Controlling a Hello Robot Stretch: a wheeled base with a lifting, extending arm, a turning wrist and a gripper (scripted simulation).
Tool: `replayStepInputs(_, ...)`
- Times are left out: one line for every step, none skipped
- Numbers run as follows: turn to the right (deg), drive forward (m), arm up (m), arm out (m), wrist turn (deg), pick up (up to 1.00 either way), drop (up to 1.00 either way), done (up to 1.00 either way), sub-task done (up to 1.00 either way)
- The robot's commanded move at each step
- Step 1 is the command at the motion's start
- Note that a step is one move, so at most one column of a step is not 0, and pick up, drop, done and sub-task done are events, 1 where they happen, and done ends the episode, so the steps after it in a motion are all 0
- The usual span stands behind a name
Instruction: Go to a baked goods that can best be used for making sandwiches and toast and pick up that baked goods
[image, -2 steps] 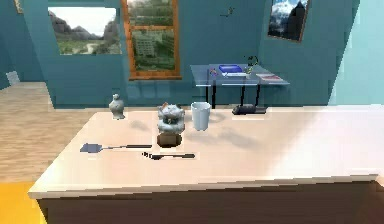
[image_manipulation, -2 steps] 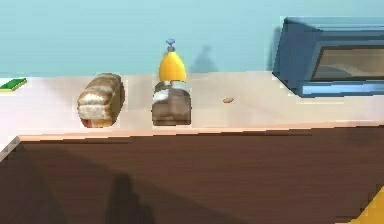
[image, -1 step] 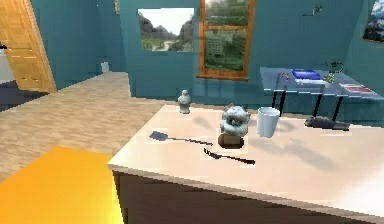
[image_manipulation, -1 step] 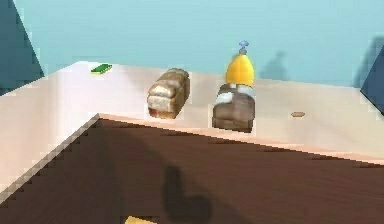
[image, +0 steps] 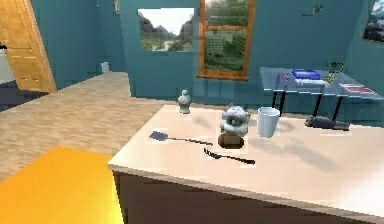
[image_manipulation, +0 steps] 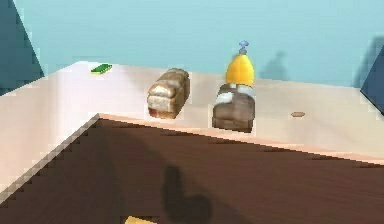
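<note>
End effector condition cannot be told; one bread loaf (image_manipulation: 235, 107) sits just before the yellow bottle (image_manipulation: 241, 68), a second loaf (image_manipulation: 169, 93) left of it on the surface (image_manipulation: 60, 95), where overreaching could topple the bottle.

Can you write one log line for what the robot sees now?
arm side view: left bread loaf, right bread loaf on counter | yellow bottle behind right bread loaf
</note>
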Motion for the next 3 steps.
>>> replayStepInputs(0.0, 0.0, 0.38, 0.0, 0.0, 0.0, 0.0, 0.0, 0.0)
replayStepInputs(0.0, 0.0, 0.0, 0.44, 0.0, 0.0, 0.0, 0.0, 0.0)
replayStepInputs(0.0, 0.0, 0.0, 0.0, 45.0, 0.0, 0.0, 0.0, 0.0)
